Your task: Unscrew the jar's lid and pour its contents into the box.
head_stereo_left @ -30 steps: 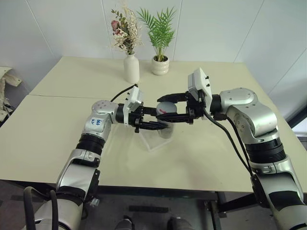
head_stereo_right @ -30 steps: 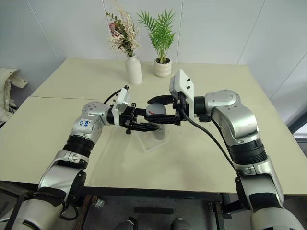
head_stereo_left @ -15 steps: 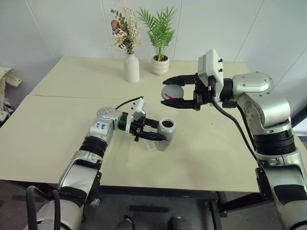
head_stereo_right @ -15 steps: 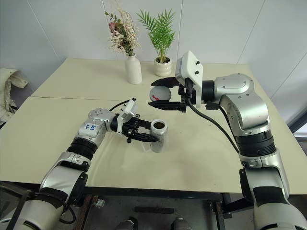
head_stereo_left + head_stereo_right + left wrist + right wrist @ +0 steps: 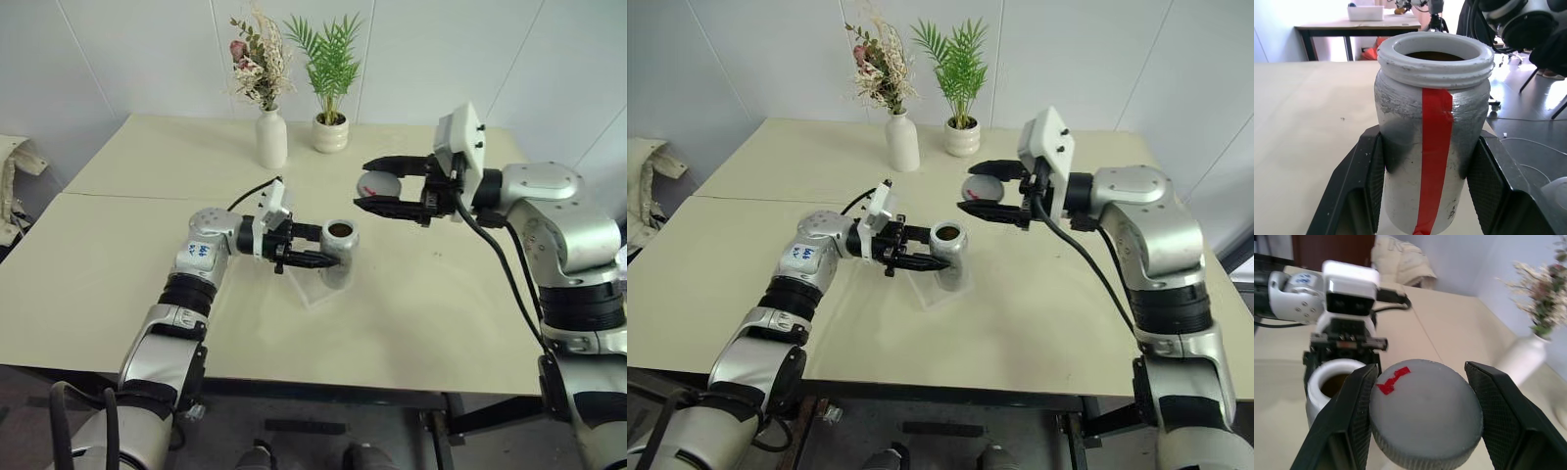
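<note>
The pale table (image 5: pixel 118 245) carries the work near its middle, with a white vase (image 5: pixel 270 139) and a ribbed plant pot (image 5: pixel 329 134) well back at about 12 o'clock. The unscrewing is done, judging by how things lie: the lid is off and the mouth of the jar stands open.

The clear plastic box (image 5: pixel 312 290) sits on the table at the centre, its low walls faint against the surface. No contents can be made out in it, so the pour seems not yet made.

The jar (image 5: pixel 339 253) stands upright just over the box's 2 o'clock corner; whether its base touches the box I cannot tell. The left tool (image 5: pixel 318 246) reaches in from 9 o'clock, its two black fingers (image 5: pixel 1369 181) clamped on the jar's sides.

The lid (image 5: pixel 379 184), silver-grey with a red mark, is held up and away at about 1 o'clock from the jar, pinched between the right tool's (image 5: pixel 384 192) fingers.

The contents (image 5: pixel 1432 56) show as dark brown inside the jar's mouth. What remains is tipping the jar over the box.
</note>
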